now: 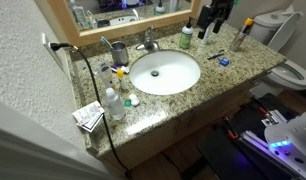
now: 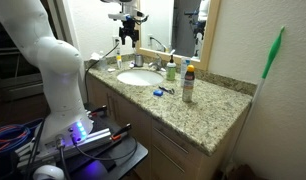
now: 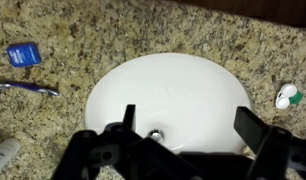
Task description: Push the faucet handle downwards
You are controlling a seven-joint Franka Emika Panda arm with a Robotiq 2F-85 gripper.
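Wrist view: end effector (image 3: 188, 125) above basin (image 3: 163, 80)

White basin (image 1: 165, 73) in granite counter (image 1: 225, 86), faucet handle (image 1: 149, 39) behind, toilet (image 1: 293, 72) beside

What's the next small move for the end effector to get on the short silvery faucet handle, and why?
Probably descend toward the short silvery faucet handle behind the white oval basin. The black end effector hangs high over the speckled granite counter, jaws open, touching nothing. The wrist view shows the basin, no handle.
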